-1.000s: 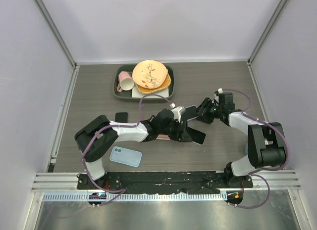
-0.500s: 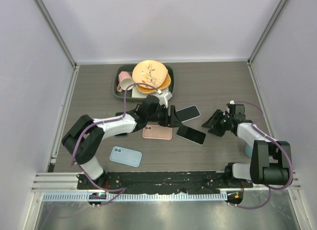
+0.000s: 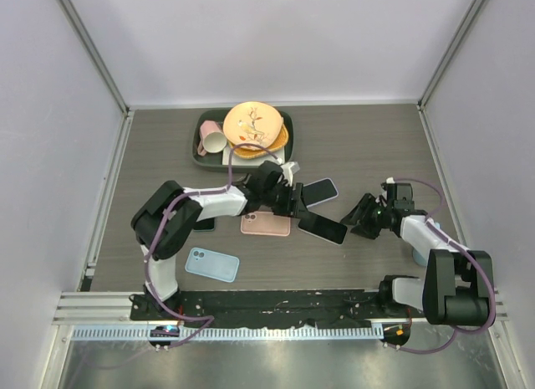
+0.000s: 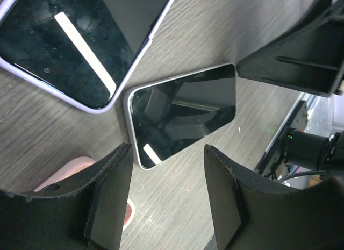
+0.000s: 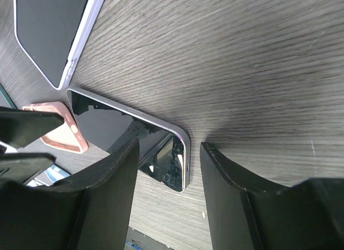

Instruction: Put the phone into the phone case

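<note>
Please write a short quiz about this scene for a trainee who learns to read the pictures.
1. True or false: the bare phone lies screen up on the table, and no gripper holds it.
2. What is in the tray? A: plates and a pink cup. B: two phones. C: a spare gripper.
3. Fill in: the left gripper and the right gripper are both ____.

Key: 1 true; 2 A; 3 open.

Dark wood-grain tbl (image 3: 368, 142) carries green tray (image 3: 198, 155) at back, plus black-screen phone (image 3: 323, 228), lavender-cased phone (image 3: 320, 190), pink case (image 3: 266, 225) & lt-blue phone (image 3: 211, 264).
</note>
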